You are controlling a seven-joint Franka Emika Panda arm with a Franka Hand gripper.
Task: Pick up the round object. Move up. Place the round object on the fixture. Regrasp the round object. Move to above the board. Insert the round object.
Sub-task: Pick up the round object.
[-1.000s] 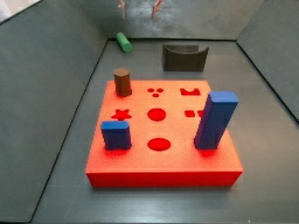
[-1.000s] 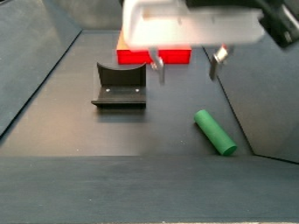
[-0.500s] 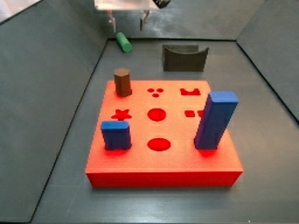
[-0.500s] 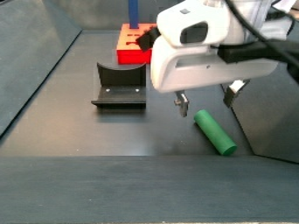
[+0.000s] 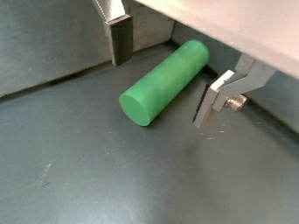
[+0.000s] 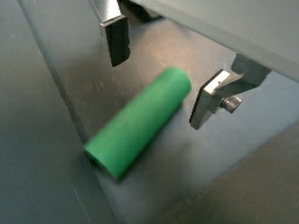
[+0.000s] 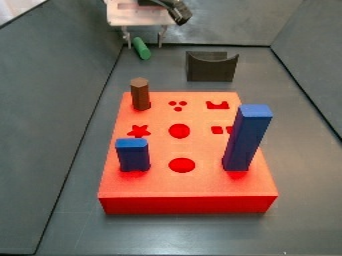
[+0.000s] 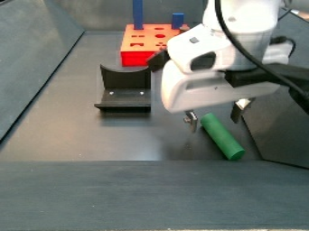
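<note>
Gripper: low over the floor near the wall, shown in a side view (image 8: 215, 115) and in both wrist views (image 5: 163, 72) (image 6: 158, 80); its body hides much of the scene behind it in that side view
Jaws: spread apart, empty; nothing clamped between the plates
Fingers: flat silver plates with dark pads, one on each side of the peg in a wrist view (image 5: 121, 40); the pads stand clear of the green surface, not touching it
Round object: slim green peg lying flat on the dark grey floor (image 5: 166, 82) (image 6: 138, 123); its round end face is turned toward the camera in one wrist view; in a side view (image 8: 223, 137) it sticks out from under the gripper, close to the side wall; in a side view (image 7: 136, 46) the whole green peg shows below the gripper, at the far end of the floor
Fixture: dark bracket with a curved notch, standing on the floor (image 8: 123, 87) (image 7: 210, 66); well apart from the peg; nothing rests on it
Board: red slab with shaped holes in its top (image 7: 174, 192) (image 8: 145, 41); near the fixture
Pieces in board: tall blue block (image 7: 246, 137) upright; short blue block (image 7: 131, 154) upright; brown cylinder (image 7: 140, 93) upright at a corner
Floor: dark grey, bare around the peg (image 5: 70, 166)
</note>
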